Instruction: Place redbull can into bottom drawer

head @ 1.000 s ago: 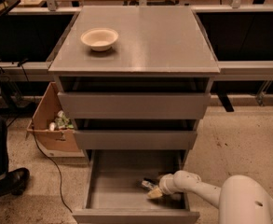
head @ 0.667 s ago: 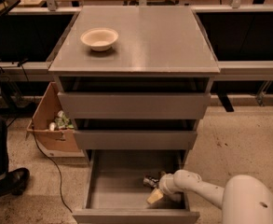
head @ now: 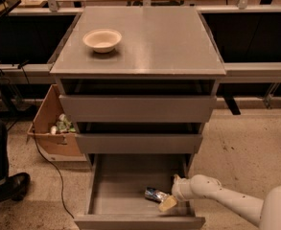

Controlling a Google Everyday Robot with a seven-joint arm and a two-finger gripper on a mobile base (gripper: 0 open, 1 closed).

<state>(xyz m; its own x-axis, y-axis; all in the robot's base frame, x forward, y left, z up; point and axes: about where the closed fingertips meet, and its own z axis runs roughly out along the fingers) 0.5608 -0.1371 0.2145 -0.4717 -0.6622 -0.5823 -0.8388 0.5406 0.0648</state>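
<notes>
The redbull can lies on its side on the floor of the open bottom drawer, near its right front. My gripper reaches into the drawer from the right, just right of the can. Its fingers are open, with one tan fingertip in front of the can's right end and the other behind it. The can rests on the drawer floor at the fingertips.
A cream bowl sits on the grey cabinet top. The two upper drawers are slightly out. A cardboard box with clutter and a cable lie on the floor at the left, beside a person's shoe.
The gripper has risen, and the can has barely shifted inside the bottom drawer. The front fingertip has moved slightly away from the can.
</notes>
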